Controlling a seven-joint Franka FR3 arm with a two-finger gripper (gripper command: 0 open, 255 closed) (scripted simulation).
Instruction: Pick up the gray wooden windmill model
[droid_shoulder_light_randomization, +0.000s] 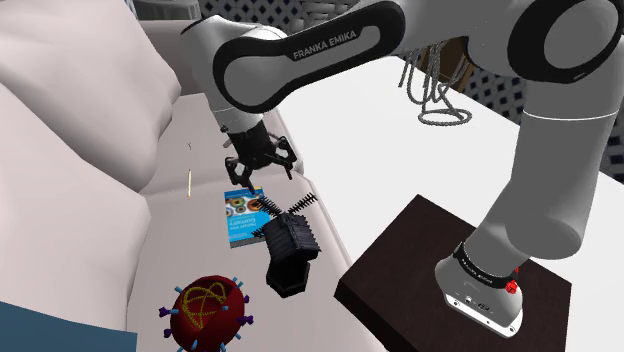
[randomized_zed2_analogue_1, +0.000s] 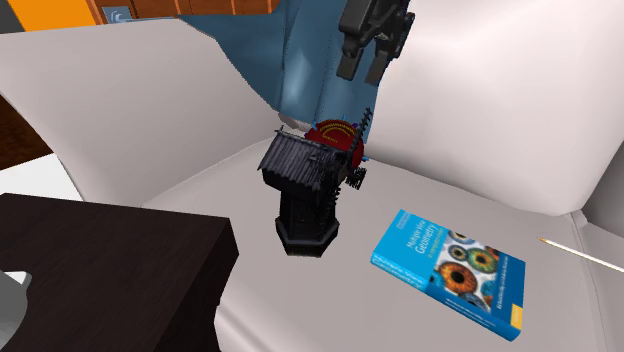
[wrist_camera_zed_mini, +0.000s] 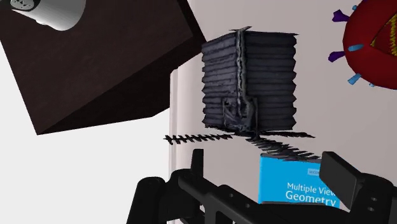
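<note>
Approach step: gripper, jaws apart & empty, hangs over book just beside dark windmill; next prob. needs shift over it, drop, then close.

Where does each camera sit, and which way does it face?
Shoulder view: beside and behind the stand, looking down over the pale cushion; shows the arm and the open gripper over the book.
Second exterior view: next to the stand, looking across its corner at the dark windmill model; the gripper hangs at the top.
Wrist view: on the hand, looking down onto the windmill model's roof; both fingers show.
Shared: all three see the windmill model and the book.
</note>
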